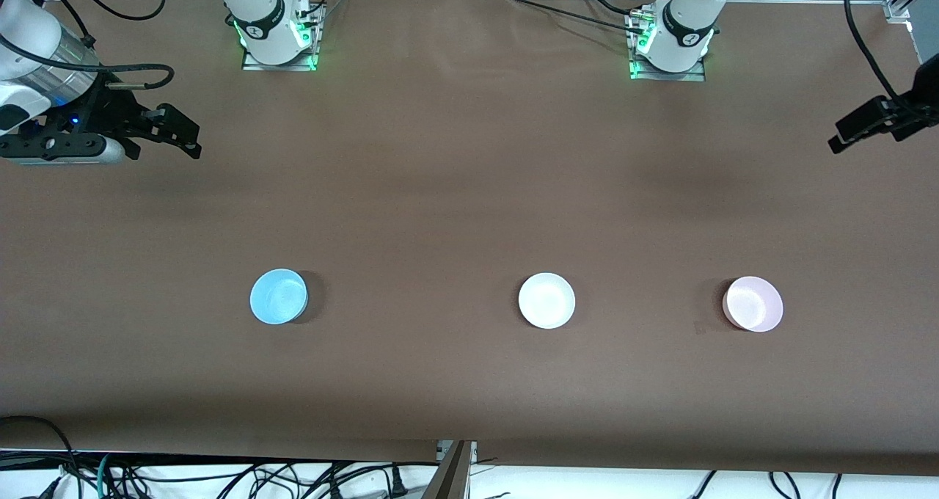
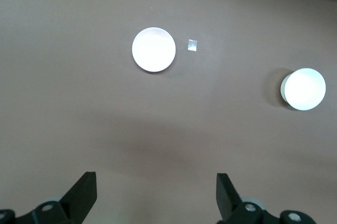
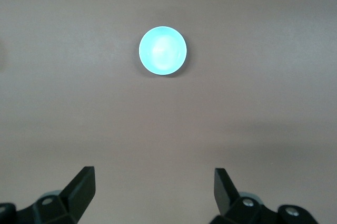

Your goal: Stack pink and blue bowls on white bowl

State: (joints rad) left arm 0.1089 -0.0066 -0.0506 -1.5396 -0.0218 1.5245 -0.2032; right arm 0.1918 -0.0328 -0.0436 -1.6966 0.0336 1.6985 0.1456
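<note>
A big brown table (image 1: pixel 469 191) is seen, and both arms are kept up over its two ends, well away from the bowls.

The right gripper (image 1: pixel 165 133) is held in the air over the table's end by the right arm's base. Its two black fingers (image 3: pixel 81 190) are spread wide apart, and nothing is held between them. The left gripper (image 1: pixel 855 128) is held in the air over the table's end by the left arm's base. Its fingers (image 2: pixel 84 195) are spread wide as well, and nothing is held there either.

Three small round bowls are set in a row on the table, all nearer to the front camera than the arm bases. All three are standing open side up, and none is touching another.

The white bowl (image 1: pixel 546 301) is placed in the middle of the row. The blue bowl (image 1: pixel 279 296) is set well apart from the white bowl, toward the right arm's end of the table. The pink bowl (image 1: pixel 753 304) is set well apart from the white bowl, toward the left arm's end. Nothing is stacked on the white bowl.

A tiny pale scrap (image 2: pixel 192 46) is seen on the table just beside the pink bowl, between it and the white bowl.
</note>
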